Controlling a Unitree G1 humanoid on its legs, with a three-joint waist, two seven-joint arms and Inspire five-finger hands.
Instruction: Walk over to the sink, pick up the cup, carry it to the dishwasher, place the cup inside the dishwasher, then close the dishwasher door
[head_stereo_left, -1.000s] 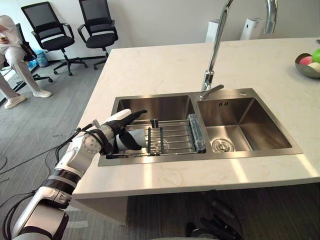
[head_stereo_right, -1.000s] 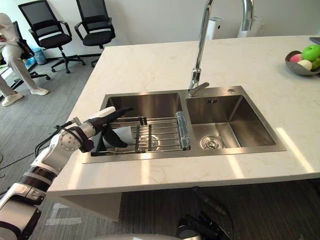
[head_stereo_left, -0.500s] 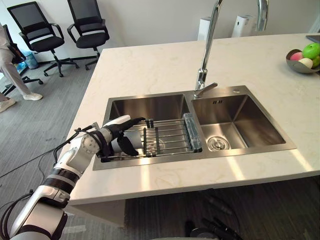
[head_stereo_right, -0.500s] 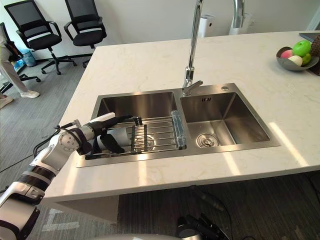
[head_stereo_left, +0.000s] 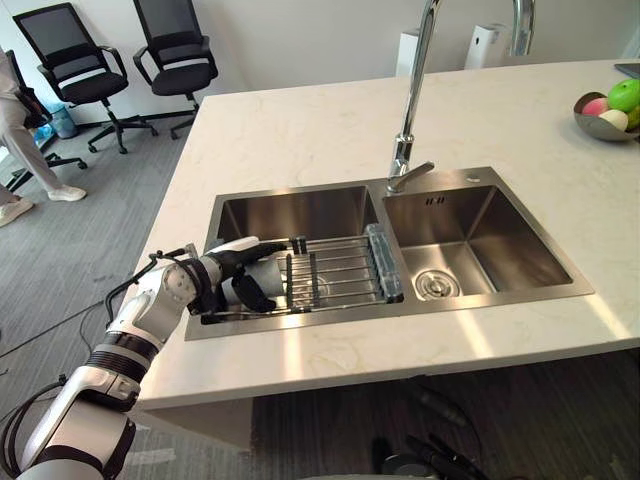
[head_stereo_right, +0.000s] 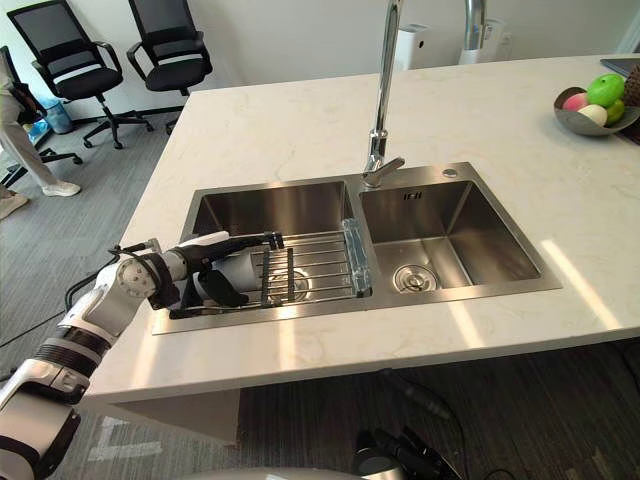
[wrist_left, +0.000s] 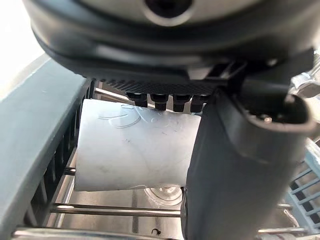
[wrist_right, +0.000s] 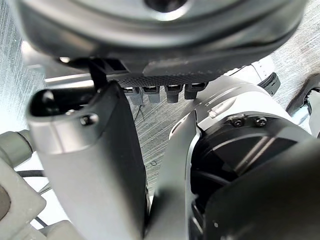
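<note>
The cup (wrist_left: 135, 150) lies on its side on the wire rack (head_stereo_left: 345, 272) that spans the left basin of the sink (head_stereo_left: 300, 210), at the rack's 9 o'clock end. Being on its side, it offers me its round wall, so I come at it across the worktop (head_stereo_left: 300, 130) edge from about 8 o'clock, low and nearly level with the rack.

My left hand (head_stereo_left: 232, 272) is spread around the cup and not closed. The fingers (head_stereo_left: 270, 243) run straight over its top towards 3 o'clock. The thumb (wrist_left: 235, 175) sits down on the near side, by one end of the cup. I cannot tell whether either touches it. That bracket is there so one squeeze can trap the wall between them.

My right hand (wrist_right: 85, 165) hangs loose and empty by my side, free for the dishwasher door later.

I judge this to be the grasp step, early in the task. The next move calls for curling round the cup, then lifting straight up so that my fingertips clear the rack's upright wires at 3 o'clock. A smooth round cup could roll along the bars if I press unevenly.
</note>
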